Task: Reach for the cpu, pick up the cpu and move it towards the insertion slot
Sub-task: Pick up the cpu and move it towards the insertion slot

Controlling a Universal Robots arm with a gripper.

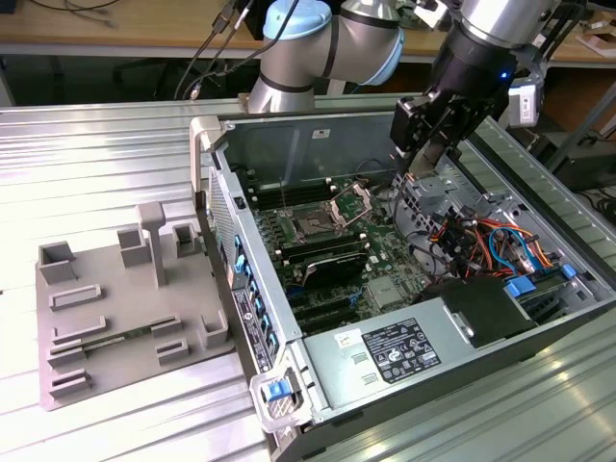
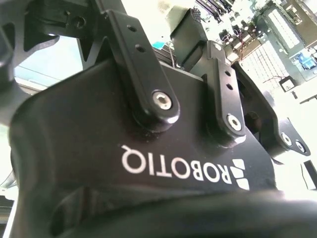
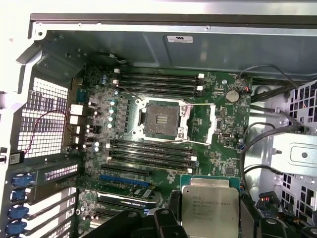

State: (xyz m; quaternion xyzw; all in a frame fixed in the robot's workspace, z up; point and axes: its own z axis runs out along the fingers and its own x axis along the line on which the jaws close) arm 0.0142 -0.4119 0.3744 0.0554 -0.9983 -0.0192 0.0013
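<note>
One cpu (image 3: 210, 210) is seen in the first wrist view, its silver top facing the camera, clamped at its two sides between the dark fingers (image 3: 250, 218) of the single gripper (image 3: 210, 224). In the exterior view the gripper (image 1: 421, 164) is held above the open computer case (image 1: 539, 332), over the drive-bay side with its red and blue cables (image 1: 481, 241). One insertion slot (image 3: 160, 119) is found on the green motherboard (image 3: 218, 144), well apart from the gripper and below it; its square dark socket lies exposed inside a silver frame, and its steel bracket (image 1: 352, 203) is seen raised in the exterior view. Two banks of long black memory slots (image 3: 153, 82) are counted, one on each side of the socket. One grey tray (image 1: 125, 308) is set on the metal table (image 1: 87, 154) outside the case, far from the gripper, on the exterior view's left. One power-supply box (image 1: 395, 351) with a white label is seen inside the case. In the second wrist view the black gripper body (image 2: 148, 163) is shown close up.
</note>
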